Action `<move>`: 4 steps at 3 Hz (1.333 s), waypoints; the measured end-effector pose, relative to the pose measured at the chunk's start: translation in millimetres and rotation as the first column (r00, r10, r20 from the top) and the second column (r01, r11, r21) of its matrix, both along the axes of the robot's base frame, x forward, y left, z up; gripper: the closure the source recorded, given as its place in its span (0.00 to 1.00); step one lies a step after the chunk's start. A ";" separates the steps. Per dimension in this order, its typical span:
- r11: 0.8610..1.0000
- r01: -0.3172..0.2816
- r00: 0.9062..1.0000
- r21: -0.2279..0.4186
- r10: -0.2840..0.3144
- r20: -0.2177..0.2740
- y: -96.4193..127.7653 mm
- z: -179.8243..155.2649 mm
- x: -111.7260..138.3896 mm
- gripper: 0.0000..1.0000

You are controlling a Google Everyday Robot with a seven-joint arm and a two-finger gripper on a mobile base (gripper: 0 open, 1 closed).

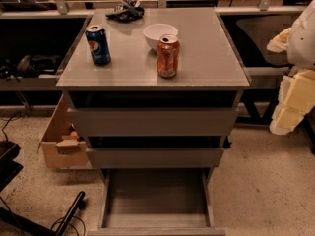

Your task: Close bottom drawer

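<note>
The bottom drawer [157, 195] of the grey cabinet [197, 68] is pulled far out toward me. Its plain grey-brown interior is open to view and looks empty. Its slim front panel [157, 231] lies at the lower edge of the view. The middle drawer [155, 157] and the top drawer [152, 122] above it stand slightly out, with dark gaps over them. My gripper [294, 90], on the white and cream arm, is at the right edge of the view, level with the cabinet top, well to the right of the cabinet and touching nothing.
On the cabinet top stand a blue Pepsi can [97, 44], an orange can [168, 56], a white bowl [158, 33] and a dark object [125, 11]. A cardboard box [61, 144] sits left of the cabinet. Black cables and a bar [69, 214] lie at the lower left.
</note>
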State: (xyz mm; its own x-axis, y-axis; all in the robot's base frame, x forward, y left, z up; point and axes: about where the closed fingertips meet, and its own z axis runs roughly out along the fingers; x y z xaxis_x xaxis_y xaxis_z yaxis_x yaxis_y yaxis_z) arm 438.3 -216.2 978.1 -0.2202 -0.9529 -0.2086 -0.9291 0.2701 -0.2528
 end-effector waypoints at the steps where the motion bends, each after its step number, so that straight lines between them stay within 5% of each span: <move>1: 1.000 0.000 1.000 0.000 0.000 0.000 0.0 0.0 0.0 0.00; 2: 1.000 0.006 1.000 0.011 -0.005 -0.014 6.2 -32.2 -4.4 0.00; 4: 0.993 0.103 0.993 -0.059 -0.100 0.064 33.6 -127.3 -14.8 0.00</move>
